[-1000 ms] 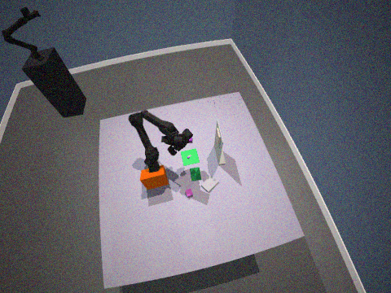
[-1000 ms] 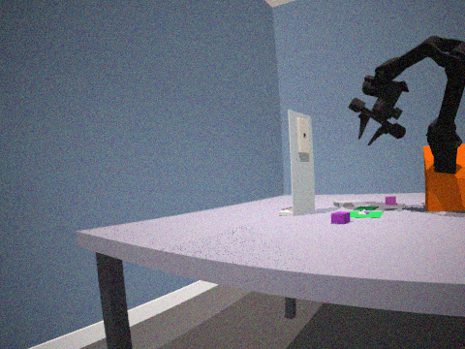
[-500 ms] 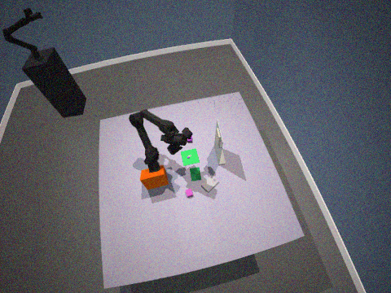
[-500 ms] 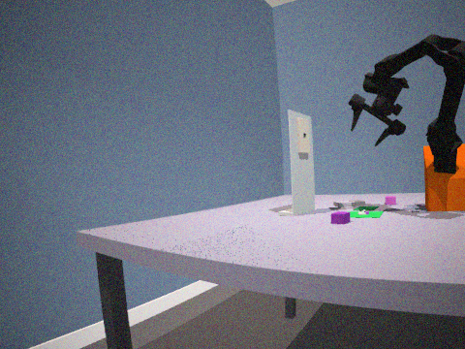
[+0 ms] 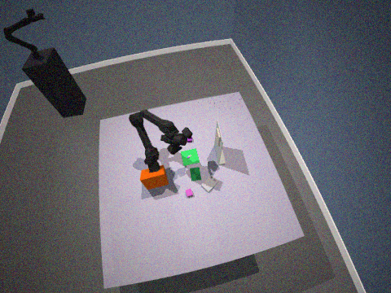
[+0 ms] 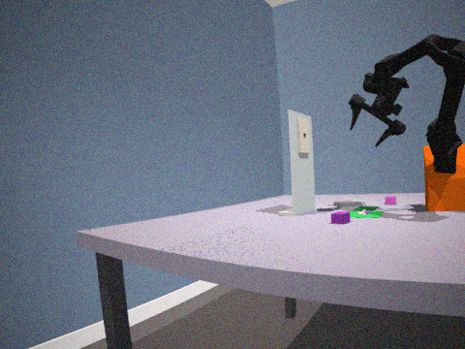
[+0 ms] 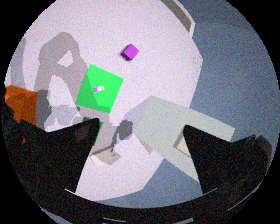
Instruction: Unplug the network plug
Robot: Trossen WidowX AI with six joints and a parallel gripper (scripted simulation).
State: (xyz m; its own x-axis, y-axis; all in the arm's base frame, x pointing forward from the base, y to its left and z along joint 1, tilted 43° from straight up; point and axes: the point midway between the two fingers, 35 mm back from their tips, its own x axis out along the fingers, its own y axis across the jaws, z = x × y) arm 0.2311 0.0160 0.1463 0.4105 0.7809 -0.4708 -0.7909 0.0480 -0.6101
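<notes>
The plug [image 5: 189,156] [image 6: 363,212] [image 7: 99,89], small and white with a purple part, lies inside the bright green marked square [image 5: 186,153] [image 6: 378,214] [image 7: 111,95] on the table. Its tab is too small to make out. The upright pale panel [image 5: 218,145] [image 6: 302,185] [image 7: 155,120] carries a beige socket [image 6: 303,136] with a dark, empty hole. My gripper [image 5: 181,140] [image 6: 363,137] [image 7: 143,126] is wide open with nothing between its fingers. It hangs high above the table, clear of the plug, the square and the panel.
A purple cube [image 5: 190,140] [image 6: 340,217] [image 7: 130,51] lies near the square. A dark green patch [image 5: 195,173], a pale flat piece [image 5: 208,187] and a pink cube [image 5: 189,193] [image 6: 390,200] lie on its other side. The arm stands on an orange base [image 5: 155,180].
</notes>
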